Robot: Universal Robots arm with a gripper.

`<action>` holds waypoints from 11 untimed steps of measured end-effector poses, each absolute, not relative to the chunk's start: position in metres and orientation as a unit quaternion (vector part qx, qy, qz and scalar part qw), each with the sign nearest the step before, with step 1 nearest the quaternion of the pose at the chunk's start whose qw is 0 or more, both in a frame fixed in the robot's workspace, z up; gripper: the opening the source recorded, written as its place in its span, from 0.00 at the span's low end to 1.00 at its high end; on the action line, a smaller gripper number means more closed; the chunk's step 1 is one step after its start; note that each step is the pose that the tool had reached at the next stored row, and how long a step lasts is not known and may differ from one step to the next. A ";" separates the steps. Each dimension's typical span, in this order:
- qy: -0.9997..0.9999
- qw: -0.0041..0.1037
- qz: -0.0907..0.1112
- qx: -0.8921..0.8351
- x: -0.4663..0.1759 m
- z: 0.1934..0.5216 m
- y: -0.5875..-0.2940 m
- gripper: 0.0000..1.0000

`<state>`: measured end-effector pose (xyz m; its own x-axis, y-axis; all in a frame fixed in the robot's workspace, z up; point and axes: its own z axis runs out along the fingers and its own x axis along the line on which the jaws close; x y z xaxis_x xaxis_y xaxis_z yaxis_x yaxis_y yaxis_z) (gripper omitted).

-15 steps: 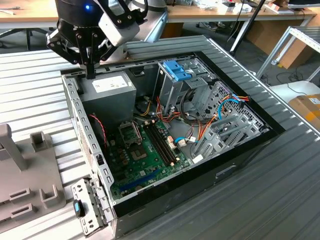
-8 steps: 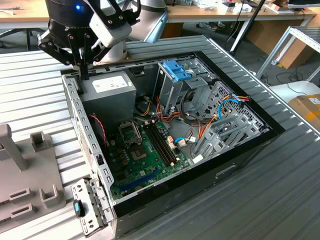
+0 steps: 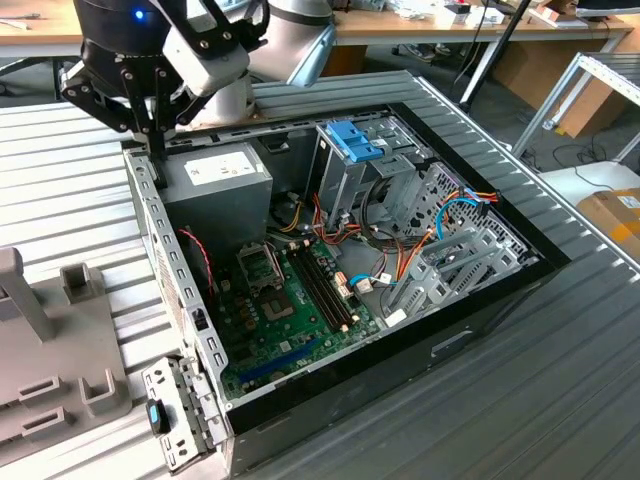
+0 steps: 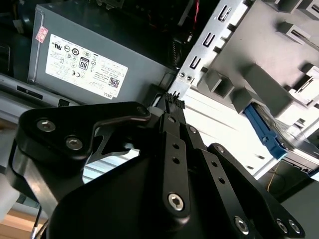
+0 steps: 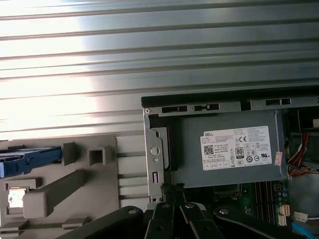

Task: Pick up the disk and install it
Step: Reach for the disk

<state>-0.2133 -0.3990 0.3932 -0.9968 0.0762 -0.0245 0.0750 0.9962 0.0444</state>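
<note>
Nearest the cameras, the black linkage of the gripper (image 4: 172, 99) is seen in both wrist views, and part of the scene beneath is hidden by it. The jaws are pressed together at their tips, and nothing is clamped between them. In the exterior view the tips are held at the upper rim of the open computer case (image 3: 160, 260), just beside the grey power supply (image 5: 229, 149) with its white label.

Beyond the case wall, a grey fixture (image 5: 75, 184) is set on the ribbed metal table (image 5: 149, 50). The disk (image 4: 264, 130) is lodged in this fixture, well apart from the gripper. Its blue rail is made out clearly, but its silvery body is largely screened by the fixture's posts and is probably cut off at the picture's edge in the first wrist view.

Farther off, inside the case, the green motherboard (image 3: 285, 310) is seen. Behind it stands a metal cage topped by a blue clip (image 3: 352, 138), its interior tangled with cables and hard to read.
</note>
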 end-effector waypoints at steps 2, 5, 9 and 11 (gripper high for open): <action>0.999 0.013 0.022 0.038 -0.217 0.393 -0.399 0.11; 0.999 0.013 0.022 0.038 -0.222 0.393 -0.399 0.11; 0.999 0.013 0.022 0.038 -0.230 0.393 -0.399 0.11; 0.999 0.013 0.022 0.038 -0.234 0.393 -0.399 0.11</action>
<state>-0.2340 -0.3989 0.3932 -0.9968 0.0762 -0.0245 0.0751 0.9962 0.0444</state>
